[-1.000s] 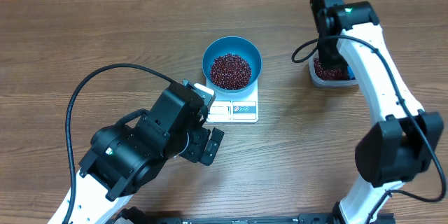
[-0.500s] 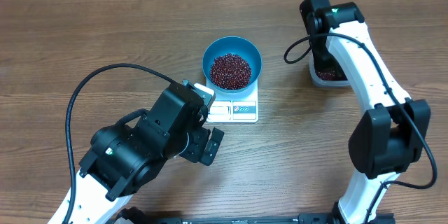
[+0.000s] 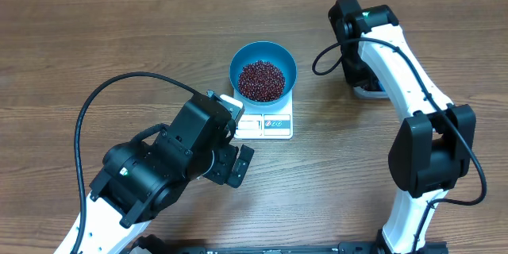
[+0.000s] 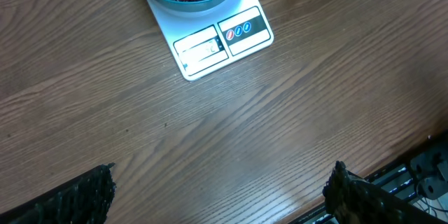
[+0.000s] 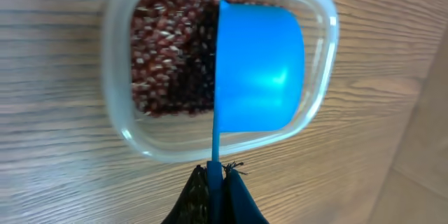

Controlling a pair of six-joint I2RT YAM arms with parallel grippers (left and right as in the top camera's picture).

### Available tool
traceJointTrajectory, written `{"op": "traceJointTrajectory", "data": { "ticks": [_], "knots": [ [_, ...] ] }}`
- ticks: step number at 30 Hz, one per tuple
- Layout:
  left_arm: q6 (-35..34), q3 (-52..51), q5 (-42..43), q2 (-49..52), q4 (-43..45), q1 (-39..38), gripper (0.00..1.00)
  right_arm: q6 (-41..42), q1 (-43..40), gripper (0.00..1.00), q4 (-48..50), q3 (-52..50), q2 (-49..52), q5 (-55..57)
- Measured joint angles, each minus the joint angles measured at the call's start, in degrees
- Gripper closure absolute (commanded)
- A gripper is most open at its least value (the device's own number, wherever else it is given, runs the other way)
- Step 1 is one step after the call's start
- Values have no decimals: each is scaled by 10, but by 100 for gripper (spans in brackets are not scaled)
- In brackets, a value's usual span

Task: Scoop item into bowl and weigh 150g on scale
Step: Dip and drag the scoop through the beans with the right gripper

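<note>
Beans (image 3: 262,79) sit in two places on the worktop (image 3: 119,32): heaped in the blue bowl (image 3: 263,51) on the scale (image 3: 266,125), and in the clear tub (image 5: 110,63) well off to the bowl's right. Right end effector (image 5: 213,176) is clamped on the scoop (image 5: 259,70) handle, with the cup straight ahead over the tub, so the bowl lies to its left. Left end effector (image 4: 220,189), jaws wide and empty, hangs near the scale.

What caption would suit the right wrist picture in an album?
Right gripper holds a blue scoop by its handle over a clear tub of beans.
</note>
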Motion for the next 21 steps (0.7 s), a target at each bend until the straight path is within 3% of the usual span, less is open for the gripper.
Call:
{"op": "traceJointTrajectory", "data": {
  "ticks": [13,21],
  "knots": [
    [0,0,0,0,0,0,1,-4,-8,96,1,17,0,-87],
    [0,0,0,0,0,0,1,2,-59,96,4,26,-2,-162]
  ]
}}
